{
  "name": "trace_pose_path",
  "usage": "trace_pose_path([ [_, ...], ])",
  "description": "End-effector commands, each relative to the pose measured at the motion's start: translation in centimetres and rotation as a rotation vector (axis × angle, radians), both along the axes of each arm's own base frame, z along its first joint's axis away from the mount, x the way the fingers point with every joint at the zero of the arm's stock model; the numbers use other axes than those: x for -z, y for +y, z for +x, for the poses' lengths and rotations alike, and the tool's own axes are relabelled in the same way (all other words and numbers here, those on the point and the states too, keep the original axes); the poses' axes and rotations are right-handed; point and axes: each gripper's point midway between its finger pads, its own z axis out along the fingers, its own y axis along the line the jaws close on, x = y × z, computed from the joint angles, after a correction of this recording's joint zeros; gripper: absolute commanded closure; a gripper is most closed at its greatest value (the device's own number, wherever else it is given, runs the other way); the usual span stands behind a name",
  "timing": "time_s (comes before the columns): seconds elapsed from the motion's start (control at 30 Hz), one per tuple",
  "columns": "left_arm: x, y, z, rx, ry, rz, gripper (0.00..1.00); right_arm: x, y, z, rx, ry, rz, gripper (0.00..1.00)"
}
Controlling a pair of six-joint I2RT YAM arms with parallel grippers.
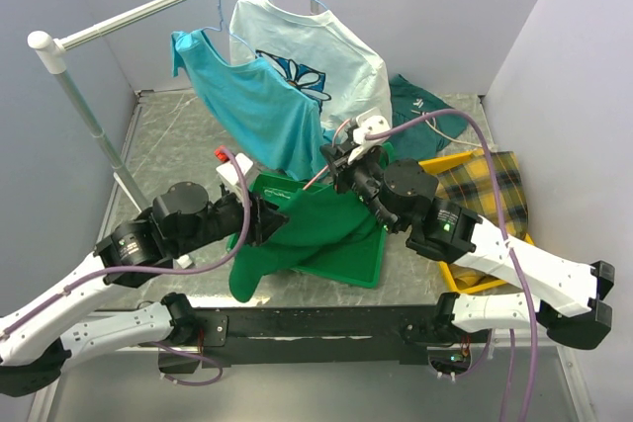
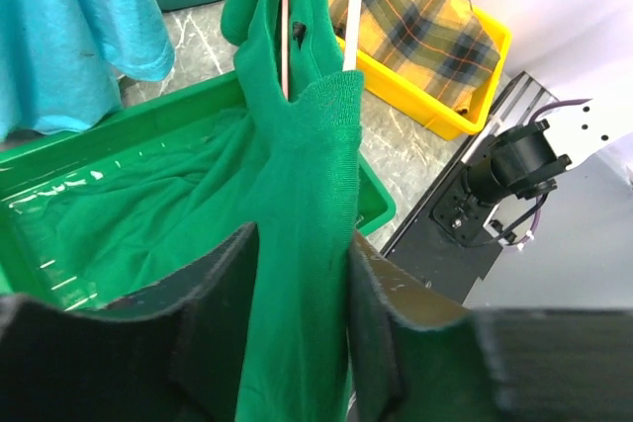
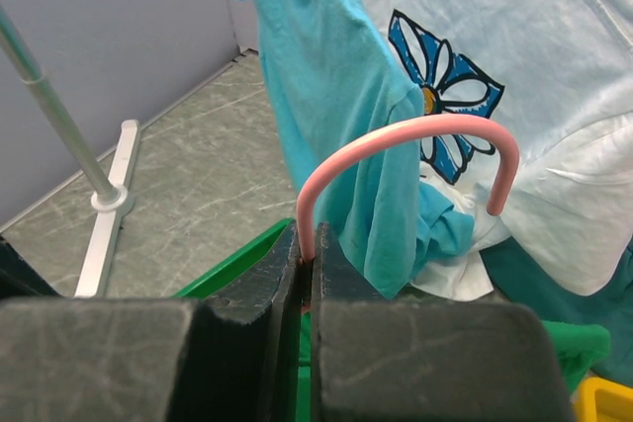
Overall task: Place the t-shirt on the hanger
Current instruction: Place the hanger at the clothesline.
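Inventory: one green t-shirt (image 1: 326, 229), one pink hanger (image 3: 396, 140), two blue hangers (image 1: 213, 2) on one rail (image 1: 168, 5), two hung shirts, two trays, two claws.

Right claw (image 3: 307, 254): jaws closed on the hanger's thin round wire just below its curved hook.

Left claw (image 2: 302, 274): jaws part-way apart, with a ribbed knit fold of the t-shirt filling the gap. Whether they pinch it cannot be determined.

The t-shirt hangs from the hanger at the right claw, runs down to the left claw, and trails into the glossy green tray (image 1: 366, 279).

The yellow tray (image 2: 435, 116) holds a plaid cloth (image 1: 485, 185). The rail carries a turquoise shirt (image 1: 257, 111) and a white daisy-print shirt (image 1: 326, 56).
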Motion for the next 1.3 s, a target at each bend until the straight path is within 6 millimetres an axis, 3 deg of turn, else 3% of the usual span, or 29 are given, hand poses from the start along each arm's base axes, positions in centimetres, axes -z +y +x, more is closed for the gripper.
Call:
trace_pose_path([
  [0.0, -1.6, 0.5, 0.1, 0.007, -0.050, 0.026, 0.58, -3.1, -1.1, -0.1, 0.021, -0.048, 0.099, 1.00],
  [0.13, -1.6, 0.4, -0.3, 0.046, -0.059, 0.057, 0.63, -3.1, -1.1, 0.0, 0.031, -0.049, 0.083, 1.00],
  [0.33, 0.0, -0.4, -0.3, 0.083, -0.026, 0.121, 0.71, -3.2, -0.4, -0.1, 0.026, -0.050, 0.066, 1.00],
  [0.43, 0.0, -0.4, 0.0, 0.066, -0.029, 0.121, 0.97, -3.0, -0.2, -0.1, 0.032, -0.049, 0.055, 1.00],
  [0.6, -1.3, 0.5, 0.5, 0.004, -0.070, 0.058, 0.99, -2.8, 0.0, -0.2, 0.027, -0.045, 0.049, 0.99],
  [0.67, -2.3, 0.7, 0.3, 0.000, -0.090, 0.014, 0.99, -2.9, 0.0, -0.2, 0.026, -0.045, 0.056, 0.84],
  [0.7, -2.9, 1.1, 0.1, -0.001, -0.104, -0.009, 0.99, -3.1, 0.0, -0.4, 0.018, -0.044, 0.065, 0.63],
  [0.73, -3.2, 1.2, 0.0, -0.002, -0.109, -0.019, 0.99, -3.3, -0.2, -0.4, 0.017, -0.044, 0.074, 0.54],
  [0.9, -4.1, 2.1, -0.4, -0.020, -0.126, -0.064, 0.99, -5.0, -0.6, -1.2, -0.007, -0.044, 0.132, 0.23],
  [1.0, -5.2, 2.7, -0.8, -0.023, -0.141, -0.102, 0.99, -5.9, -1.8, -1.5, 0.004, -0.050, 0.169, 0.15],
  [1.03, -5.5, 3.0, -0.9, -0.022, -0.148, -0.104, 0.99, -6.8, -3.1, -1.7, 0.026, -0.049, 0.233, 0.14],
  [1.1, -6.6, 3.7, -1.3, -0.026, -0.160, -0.113, 0.99, -6.5, -4.7, -1.5, 0.090, -0.039, 0.284, 0.10],
  [1.13, -7.1, 4.0, -1.4, -0.027, -0.169, -0.112, 0.99, -7.6, -6.8, -1.7, 0.134, -0.052, 0.362, 0.09],
  [1.17, -7.5, 4.3, -1.5, -0.031, -0.174, -0.110, 0.99, -6.5, -8.0, -1.2, 0.192, -0.042, 0.372, 0.08],
  [1.2, -9.2, 4.8, -1.8, -0.033, -0.196, -0.135, 0.99, -6.4, -9.3, -0.8, 0.238, -0.038, 0.416, 0.07],
  [1.23, -9.5, 5.2, -2.0, -0.036, -0.202, -0.127, 0.99, -6.8, -11.0, -0.9, 0.267, -0.043, 0.469, 0.07],
  [1.27, -10.3, 5.6, -2.1, -0.037, -0.213, -0.133, 0.99, -5.9, -11.7, -0.6, 0.294, -0.024, 0.499, 0.07],
])
